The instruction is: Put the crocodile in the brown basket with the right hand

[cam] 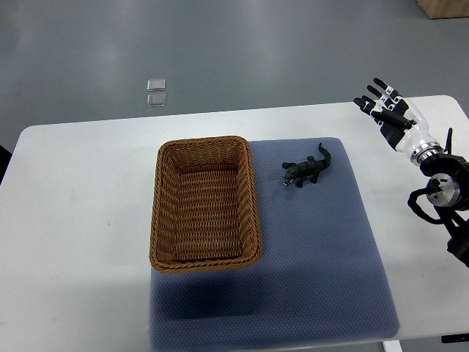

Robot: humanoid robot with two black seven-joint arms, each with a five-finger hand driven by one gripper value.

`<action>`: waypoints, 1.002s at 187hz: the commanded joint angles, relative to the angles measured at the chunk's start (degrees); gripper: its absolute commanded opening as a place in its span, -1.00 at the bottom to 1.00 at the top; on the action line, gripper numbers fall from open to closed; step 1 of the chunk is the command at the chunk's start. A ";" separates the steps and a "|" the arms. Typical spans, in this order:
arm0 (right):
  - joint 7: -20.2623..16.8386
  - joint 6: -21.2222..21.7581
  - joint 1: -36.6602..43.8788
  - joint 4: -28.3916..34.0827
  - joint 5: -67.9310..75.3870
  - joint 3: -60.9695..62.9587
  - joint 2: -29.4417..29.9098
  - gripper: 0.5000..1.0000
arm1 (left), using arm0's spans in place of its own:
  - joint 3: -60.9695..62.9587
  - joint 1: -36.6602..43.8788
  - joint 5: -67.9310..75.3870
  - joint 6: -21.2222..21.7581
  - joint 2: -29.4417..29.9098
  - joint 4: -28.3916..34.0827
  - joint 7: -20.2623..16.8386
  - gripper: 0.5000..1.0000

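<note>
1. Nearest the camera lies a blue-grey, dimple-textured rectangular mat (322,249), spread on a white, round-cornered table (73,220). Its right edge runs to the left of the robot's right hand and closer to the lens.
2. The right hand (390,114), black-fingered with a white back, shows over the table's far right corner. Its fingers are stretched out and fanned apart, holding nothing, and their tips point away from the camera and to the left. Its black-jointed arm (443,187) comes in from the right edge.
3. A small dark green toy crocodile (306,171) lies on the far part of the mat, left of the hand and a little nearer the camera. It is well apart from the fingers and untouched. Its head faces away from the hand, and its tail curves back toward the hand's side.
4. A brown, rectangular woven wicker basket (167,213) sits farther left of the hand, beyond the crocodile. Its left side runs along the mat's left edge and nearly all of it stands on the mat. The crocodile is near the basket's right rim but outside it, not touching.
5. Two small clear square pieces (156,93) lie on the grey floor beyond the table — far to the hand's left.
</note>
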 commanded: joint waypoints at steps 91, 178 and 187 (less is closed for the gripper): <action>0.00 0.02 -0.07 0.10 -0.08 -0.18 0.00 0.72 | 0.17 0.09 0.06 0.00 0.00 0.08 -0.09 1.00; 0.00 0.10 0.02 0.36 -0.17 -0.27 -0.09 0.72 | 0.09 0.09 0.06 0.00 0.00 0.00 -0.09 1.00; 0.00 0.10 0.11 0.54 -0.17 -0.27 -0.09 0.72 | 0.09 0.09 0.06 0.00 0.00 0.00 -0.09 1.00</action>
